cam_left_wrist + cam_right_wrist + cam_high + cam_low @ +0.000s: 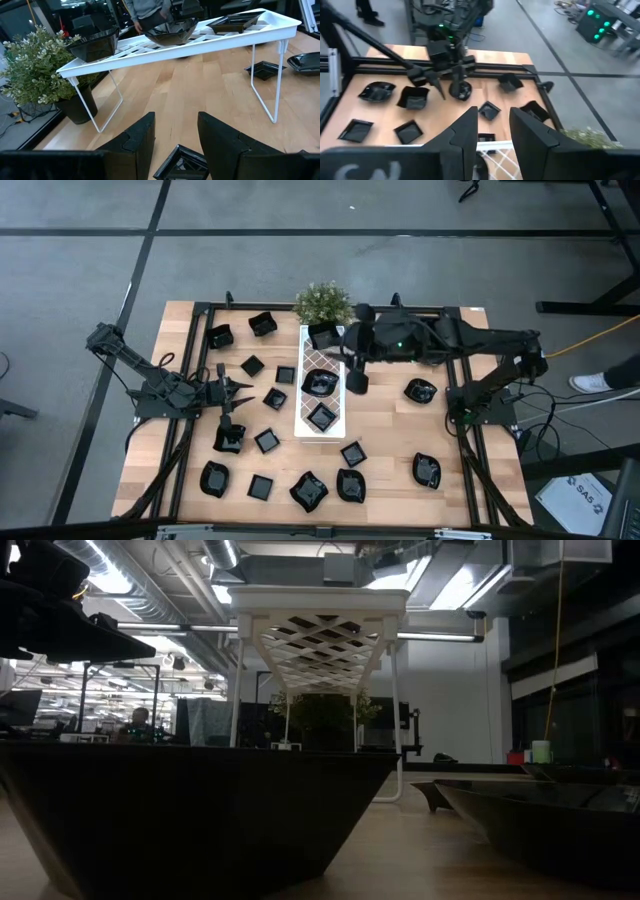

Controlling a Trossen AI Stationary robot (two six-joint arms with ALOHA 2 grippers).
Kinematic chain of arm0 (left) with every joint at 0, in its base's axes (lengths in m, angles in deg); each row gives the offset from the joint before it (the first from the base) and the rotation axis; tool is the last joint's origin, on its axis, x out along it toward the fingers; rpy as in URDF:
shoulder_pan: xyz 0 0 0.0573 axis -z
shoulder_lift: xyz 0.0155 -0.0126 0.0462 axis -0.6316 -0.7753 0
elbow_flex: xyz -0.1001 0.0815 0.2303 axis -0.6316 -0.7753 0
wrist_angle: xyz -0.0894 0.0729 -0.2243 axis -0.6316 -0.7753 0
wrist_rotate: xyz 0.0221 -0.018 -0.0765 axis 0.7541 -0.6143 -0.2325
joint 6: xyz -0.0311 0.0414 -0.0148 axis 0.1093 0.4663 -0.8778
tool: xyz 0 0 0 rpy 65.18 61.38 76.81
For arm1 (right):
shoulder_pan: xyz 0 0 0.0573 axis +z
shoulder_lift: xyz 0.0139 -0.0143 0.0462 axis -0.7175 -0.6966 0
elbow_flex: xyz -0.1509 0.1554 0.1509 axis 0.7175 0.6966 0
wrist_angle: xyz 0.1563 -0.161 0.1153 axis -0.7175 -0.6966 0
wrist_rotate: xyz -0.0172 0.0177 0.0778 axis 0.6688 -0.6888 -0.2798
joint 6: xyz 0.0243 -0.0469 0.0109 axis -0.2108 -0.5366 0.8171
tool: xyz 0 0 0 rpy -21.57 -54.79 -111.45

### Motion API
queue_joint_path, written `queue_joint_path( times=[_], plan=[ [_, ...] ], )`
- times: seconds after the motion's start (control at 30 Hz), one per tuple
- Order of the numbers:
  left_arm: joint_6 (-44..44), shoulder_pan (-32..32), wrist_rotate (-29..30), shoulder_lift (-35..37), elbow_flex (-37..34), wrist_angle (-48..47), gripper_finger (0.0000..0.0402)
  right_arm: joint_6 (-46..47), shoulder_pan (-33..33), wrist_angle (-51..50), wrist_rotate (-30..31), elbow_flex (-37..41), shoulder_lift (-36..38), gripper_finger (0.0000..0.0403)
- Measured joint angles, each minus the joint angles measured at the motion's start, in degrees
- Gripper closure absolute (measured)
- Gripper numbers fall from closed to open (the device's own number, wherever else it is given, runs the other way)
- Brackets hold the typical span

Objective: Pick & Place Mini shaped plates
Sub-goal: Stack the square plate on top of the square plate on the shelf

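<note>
Presently, stock as seen. White lattice tray [322, 392] — a raised rack on thin wire legs, standing lengthwise at the middle of the wooden table [390, 430]. On it: three black mini plates, a deep square one [323, 336] at the far end, a rounded bowl-like one [318, 383] mid-tray, a flat square one [321, 417] at the near end. My left wrist view shows the same three in a row on the lattice.

Potted plant [322, 302]: green, in a dark pot, at the far edge of the table, just beyond the tray's far end.

Loose mini plates [309, 491] — scattered over the table on both sides of the tray, most of them left of it and along the near edge; square ones and wavy-rimmed ones mixed. Two lie right of the tray, one by my right arm [420, 391], one nearer the front [427, 470].

My left gripper [232, 406], left of the tray: fingers spread, nothing between them, a small square plate [182, 162] on the wood just below the tips. My right gripper [355, 376], beside the tray's right edge near the rounded plate: fingers parted, nothing pinched.

Hard to make out: the low view is filled by one dark plate up close, another cut off at its right, the tray seen from beneath. A person's torso is cut off past the tray in my left wrist view.
</note>
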Motion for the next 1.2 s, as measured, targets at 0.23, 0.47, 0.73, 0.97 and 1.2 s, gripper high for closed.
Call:
queue_joint_path(
  times=[0.23,0.47,0.73,0.97,1.2],
  plan=[
    [0.0,0.0,0.0,0.0,0.0,0.0,0.0258,0.0,3.5,-0.6,0.0,2.4,-4.6,0.0290],
    [0.0,0.0,0.0,0.0,0.0,0.0,0.0258,0.0,3.9,-0.2,-2.9,2.5,-10.3,0.0290],
    [0.0,0.0,0.0,0.0,0.0,0.0,0.0258,0.0,3.9,-0.1,-3.6,2.5,-14.7,0.0290],
    [0.0,0.0,0.0,0.0,0.0,0.0,0.0258,0.0,3.2,0.5,-3.6,2.5,-15.1,0.0290],
    [0.0,0.0,0.0,0.0,0.0,0.0,0.0258,0.0,1.4,5.8,-3.4,2.5,-15.1,0.0290]
  ],
)
